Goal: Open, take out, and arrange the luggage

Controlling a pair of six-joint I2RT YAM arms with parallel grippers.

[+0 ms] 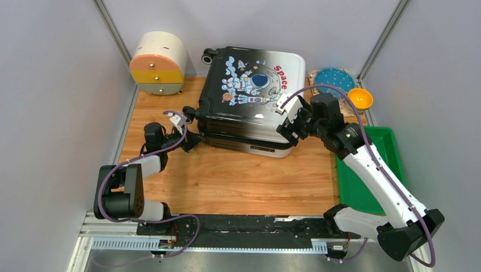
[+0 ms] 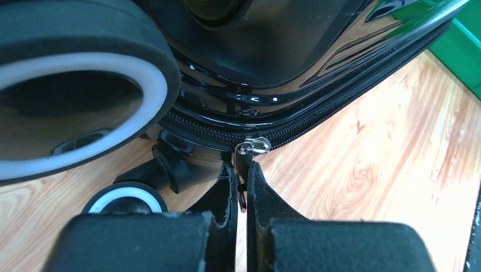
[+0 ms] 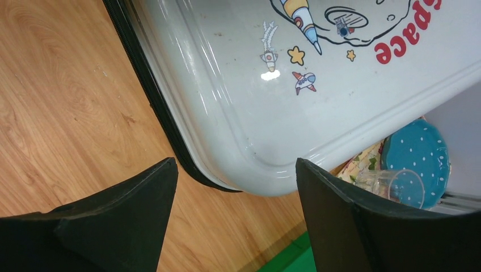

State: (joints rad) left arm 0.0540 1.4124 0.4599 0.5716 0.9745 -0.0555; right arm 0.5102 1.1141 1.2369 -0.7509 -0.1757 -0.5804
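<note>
Left claw (image 2: 243, 169) was clamped on the zipper pull (image 2: 253, 145) at the wheeled corner of the luggage (image 1: 249, 96), which lay flat and shut on the table (image 1: 227, 175). Right claw (image 3: 235, 184) hung open over its near-right corner. Judgement: drag along the zip line, right claw bracing the shell.

luggage (image 1: 252, 96) | hard shell, white on right fading to black on left, astronaut, rockets, red "Space" | closed, halves together | lying flat, print up, black wheels at left | far centre
</note>
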